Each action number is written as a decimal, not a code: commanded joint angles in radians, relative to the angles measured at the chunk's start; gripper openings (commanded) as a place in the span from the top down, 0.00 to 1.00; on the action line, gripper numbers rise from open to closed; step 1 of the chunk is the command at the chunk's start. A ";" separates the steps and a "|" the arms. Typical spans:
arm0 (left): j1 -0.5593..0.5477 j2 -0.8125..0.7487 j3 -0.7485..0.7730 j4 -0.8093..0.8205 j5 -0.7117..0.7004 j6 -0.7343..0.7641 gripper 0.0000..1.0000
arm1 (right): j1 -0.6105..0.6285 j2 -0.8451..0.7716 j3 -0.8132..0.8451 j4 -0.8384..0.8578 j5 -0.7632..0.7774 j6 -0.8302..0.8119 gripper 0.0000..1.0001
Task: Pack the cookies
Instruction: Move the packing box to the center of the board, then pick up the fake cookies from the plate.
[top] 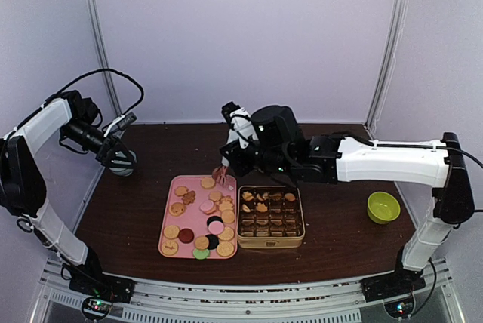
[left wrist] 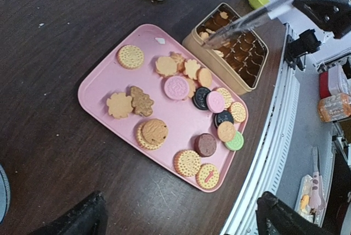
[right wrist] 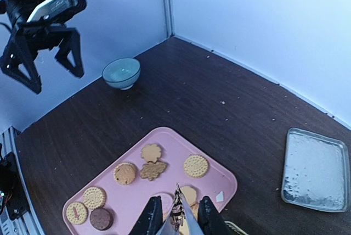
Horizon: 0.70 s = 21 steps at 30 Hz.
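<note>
Right pincer (right wrist: 177, 206) tight on long metal tongs (right wrist: 176, 219); left pincer (right wrist: 56, 78) wide, empty.

Soft, even light throughout; the cookies (left wrist: 153, 132) cast faint shadows, and the right gripper (right wrist: 178, 219) blurs close-up.

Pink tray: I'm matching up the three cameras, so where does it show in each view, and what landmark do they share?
Top external: the pink tray lies low centre, just left of the gold tin.
Left wrist: the pink tray fills the middle, set diagonally.
Right wrist: the pink tray is lower centre, reaching the bottom edge.
Shared landmark: the brown leaf-shaped cookie on it, beside a tan flower-shaped one.
</note>
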 commanded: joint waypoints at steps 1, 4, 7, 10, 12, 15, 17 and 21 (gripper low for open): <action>0.012 0.010 -0.007 0.121 -0.047 -0.074 0.02 | 0.036 0.074 0.044 -0.001 -0.010 -0.002 0.80; 0.024 0.009 -0.023 0.168 -0.059 -0.112 0.02 | 0.053 0.103 0.061 -0.011 0.004 -0.009 0.78; 0.033 0.007 -0.043 0.198 -0.074 -0.132 0.02 | 0.054 0.127 0.075 -0.012 0.002 -0.007 0.76; 0.035 0.001 -0.055 0.204 -0.081 -0.134 0.02 | 0.054 0.156 0.106 -0.023 0.025 -0.014 0.75; 0.034 -0.004 -0.060 0.203 -0.082 -0.136 0.02 | 0.051 0.174 0.129 -0.027 0.037 -0.023 0.75; 0.034 -0.012 -0.066 0.201 -0.081 -0.137 0.02 | 0.048 0.189 0.156 -0.025 0.043 -0.030 0.74; 0.035 -0.018 -0.069 0.202 -0.080 -0.139 0.02 | 0.048 0.201 0.172 -0.022 0.059 -0.038 0.74; 0.034 -0.026 -0.075 0.207 -0.077 -0.151 0.02 | 0.028 0.254 0.243 -0.057 0.083 -0.042 0.72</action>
